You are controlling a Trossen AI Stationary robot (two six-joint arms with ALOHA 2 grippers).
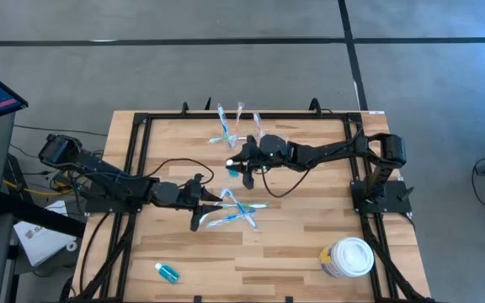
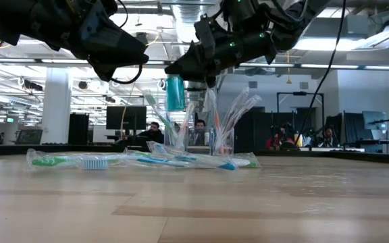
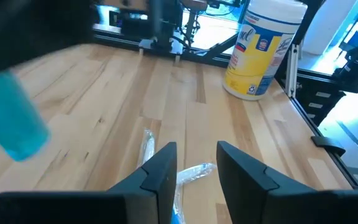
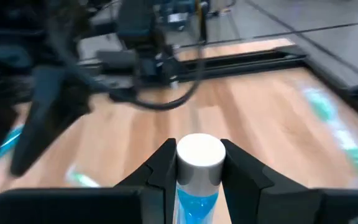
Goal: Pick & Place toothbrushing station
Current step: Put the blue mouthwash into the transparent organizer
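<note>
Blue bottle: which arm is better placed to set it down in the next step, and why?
Right. Its pincer is shut on the blue bottle above the table. The left pincer is open and empty over wrapped toothbrushes.

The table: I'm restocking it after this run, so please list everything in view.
Clear-wrapped blue and green toothbrushes, upright: several, far middle of the wooden table; what holds them up cannot be made out.
Clear-wrapped toothbrushes, lying flat: several, table's middle.
Small blue bottle with white cap: one, held in the air.
Small blue bottle, lying down: one, near left.
Round white-lidded tub with yellow label: one, near right corner.
People: a few, in the room behind.
Left gripper: open, over the flat toothbrushes.
Right gripper: shut on the capped bottle.
</note>
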